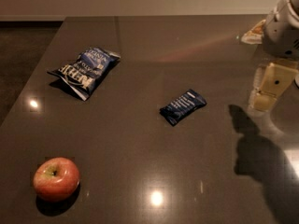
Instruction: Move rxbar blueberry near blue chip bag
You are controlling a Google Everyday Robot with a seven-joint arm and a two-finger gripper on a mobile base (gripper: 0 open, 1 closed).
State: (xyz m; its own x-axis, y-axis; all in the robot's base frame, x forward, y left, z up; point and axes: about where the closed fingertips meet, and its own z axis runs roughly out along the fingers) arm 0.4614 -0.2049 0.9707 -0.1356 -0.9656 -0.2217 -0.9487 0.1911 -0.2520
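- Here we are over the dark table (140, 157), and the rxbar blueberry (183, 106) lies flat near the middle, angled, with nothing touching it.
- The blue chip bag (85, 70) sits up and to the left, well apart from the bar, with bare tabletop between them.
- The gripper (267, 88) hangs at the right edge of the view, off to the right of the bar and clear of it. It is spread wide apart, and the bar is plainly not in it.
- A red apple (56, 178) rests at the near left corner, away from both packets.
- So by our reckoning nothing of the task is done yet: no grasp, no lift, no carry.
- What's left is the whole job: reach across to the bar, take hold of it, carry it leftward and set it down beside the bag.
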